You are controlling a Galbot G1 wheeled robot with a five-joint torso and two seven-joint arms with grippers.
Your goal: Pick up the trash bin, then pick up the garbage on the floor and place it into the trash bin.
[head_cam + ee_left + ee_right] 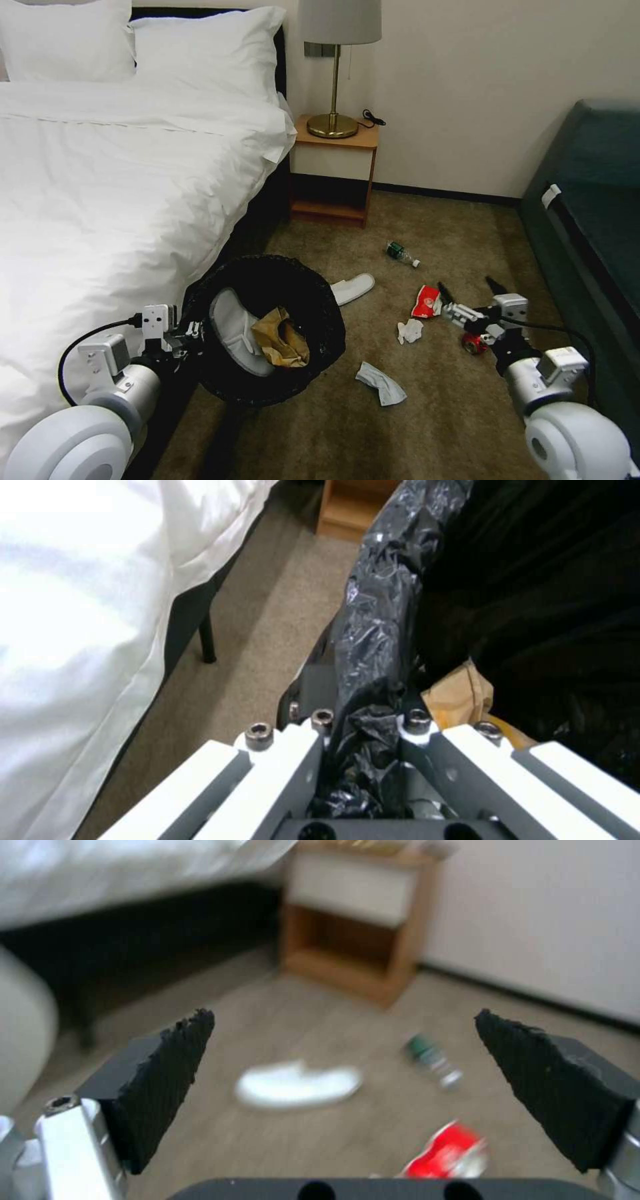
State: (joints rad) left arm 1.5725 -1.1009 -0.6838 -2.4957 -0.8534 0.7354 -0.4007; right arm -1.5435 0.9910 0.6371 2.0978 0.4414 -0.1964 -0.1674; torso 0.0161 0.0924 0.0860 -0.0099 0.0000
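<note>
Reaching forward low beside the bed [100,180], your left gripper [190,330] was clamped on the bag-lined rim of the trash bin [313,293], its fingers [287,752] pinching the crinkled black plastic (the wrist camera showed this plainly). You held the bin off the carpet [413,427], tipped so its mouth faced back toward the head camera, with a white slipper [230,327] and a tan paper bag [283,340] lying inside. Your right gripper [467,290] hung above the litter, pointing away toward the far wall, its black pads [173,1080] spread wide and holding nothing. Below it lay a red wrapper [425,301], a crumpled tissue [410,330] and a red can [474,344]. A second slipper [353,288] lay crosswise beside the bin, the green bottle [402,253] lay slantwise beyond, and another tissue [380,383] sat nearer you.
</note>
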